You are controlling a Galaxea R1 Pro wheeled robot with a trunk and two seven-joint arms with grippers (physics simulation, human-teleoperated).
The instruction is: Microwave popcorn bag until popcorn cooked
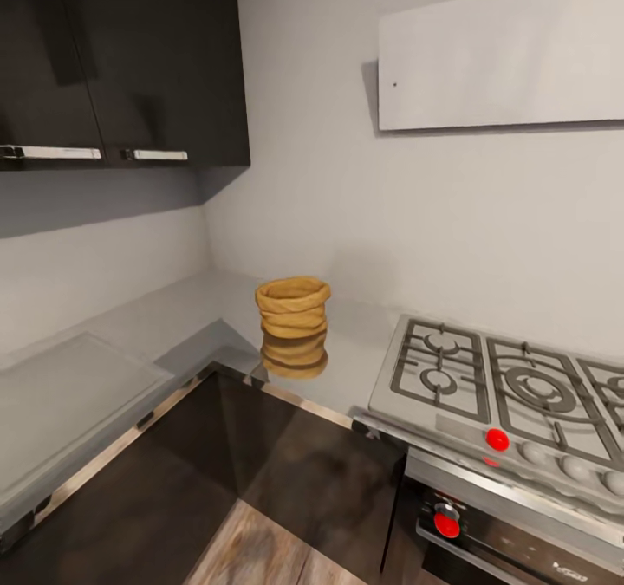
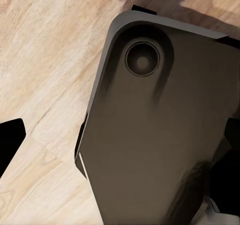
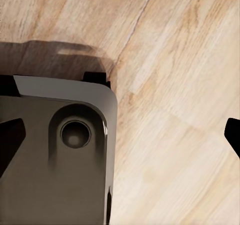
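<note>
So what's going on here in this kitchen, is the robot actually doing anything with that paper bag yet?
Not yet. The popcorn bag sits untouched and upright on the grey countertop in the corner, to the left of the gas hob. Nothing is holding it. Both wrist cameras look down at a wooden floor and the robot's dark base, so the arms seem to hang low, away from the counter. Whether the grippers are open or shut cannot be told.

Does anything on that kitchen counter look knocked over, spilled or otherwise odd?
Nothing stands out. The popcorn bag stands upright on the grey countertop in the corner, left of the gas hob, with nothing spilled around it. The doubling below the bag is only its reflection in the shiny surface.
</note>
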